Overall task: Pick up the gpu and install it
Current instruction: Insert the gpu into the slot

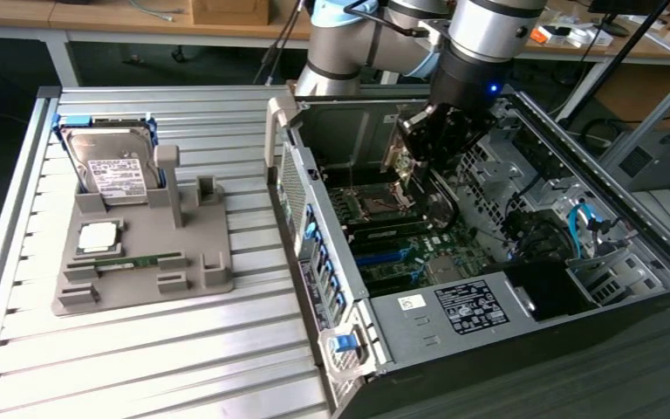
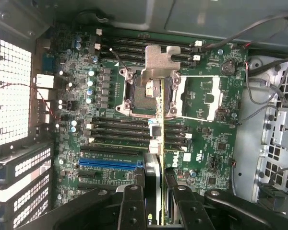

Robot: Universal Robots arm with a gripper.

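Observation:
My gripper [image 1: 432, 144] hangs inside the open computer case [image 1: 452, 323], above the motherboard [image 1: 411, 253]. It is shut on the gpu [image 1: 408, 172], a thin card held on edge with its long side pointing down toward the board. In the wrist view the gpu [image 2: 156, 143] appears edge-on between my two black fingers [image 2: 133, 206], and its silvery bracket [image 2: 158, 60] is at the far end over the CPU socket [image 2: 144, 91]. The card floats above the board, apart from the slots. A blue expansion slot [image 2: 110, 163] lies just beside the card's line.
A grey fixture tray [image 1: 137, 279] sits on the slatted table at the exterior view's left, holding a hard drive [image 1: 112, 166], a processor chip [image 1: 99, 236] and a green memory stick [image 1: 126, 260]. Case walls, drive cages and cables [image 1: 579, 223] surround the motherboard.

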